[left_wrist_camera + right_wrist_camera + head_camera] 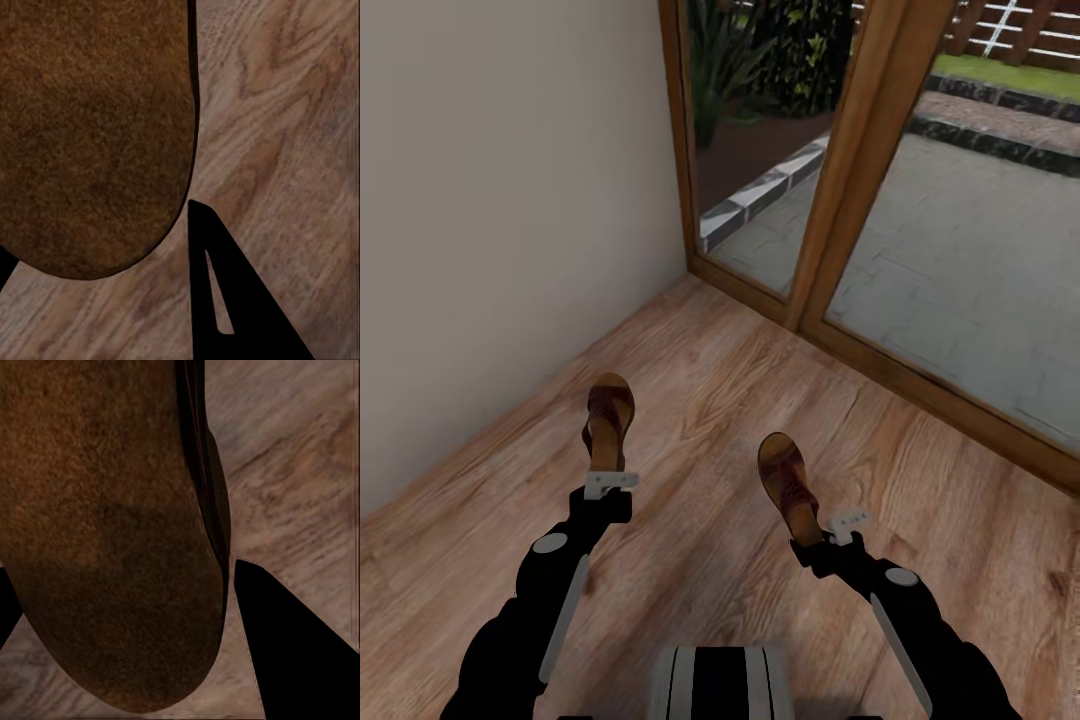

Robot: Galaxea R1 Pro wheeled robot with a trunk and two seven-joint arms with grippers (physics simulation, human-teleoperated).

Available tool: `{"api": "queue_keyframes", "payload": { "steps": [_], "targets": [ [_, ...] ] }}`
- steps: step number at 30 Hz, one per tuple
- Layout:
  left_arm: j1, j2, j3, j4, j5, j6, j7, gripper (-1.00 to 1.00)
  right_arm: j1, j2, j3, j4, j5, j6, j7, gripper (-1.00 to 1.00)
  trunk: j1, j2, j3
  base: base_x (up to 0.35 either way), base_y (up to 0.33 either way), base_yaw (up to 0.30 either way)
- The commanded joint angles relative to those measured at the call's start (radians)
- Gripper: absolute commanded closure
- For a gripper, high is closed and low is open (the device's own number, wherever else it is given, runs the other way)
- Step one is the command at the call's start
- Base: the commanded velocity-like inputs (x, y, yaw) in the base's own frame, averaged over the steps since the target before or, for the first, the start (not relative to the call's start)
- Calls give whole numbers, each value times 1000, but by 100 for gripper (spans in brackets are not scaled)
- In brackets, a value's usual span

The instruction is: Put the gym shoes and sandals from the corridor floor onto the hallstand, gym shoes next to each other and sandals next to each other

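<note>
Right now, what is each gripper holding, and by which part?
Each gripper, left and right, appears to hold one sandal by its heel end.

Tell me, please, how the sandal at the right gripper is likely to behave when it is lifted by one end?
The sandal is long and flat-soled, so held at one end by the right gripper it will probably droop or pivot. Its sole looks matt and grainy, so likely not slippery. On the wood floor it should slide rather than roll.

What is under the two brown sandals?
Under the left sandal and the right sandal is the wooden floor. The planks directly beneath them are covered by the soles, so anything there can't be seen.
</note>
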Motion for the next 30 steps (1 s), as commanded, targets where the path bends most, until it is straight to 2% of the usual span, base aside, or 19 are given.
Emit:
{"api": "queue_keyframes", "payload": {
  "steps": [1,6,30],
  "targets": [
    [0,0,0,-2,-6,5,0,100,-1,-1,1,-1,-2,6,0,100,0,0,-1,0,27,-287],
    [0,0,1,-2,-6,5,0,100,0,-1,1,-1,-2,6,0,100,0,0,-1,0,9,-296],
    [0,0,0,-2,-5,5,0,100,0,-1,1,-2,-2,6,0,100,-11,5,92,0,0,-300]
  ]
}}
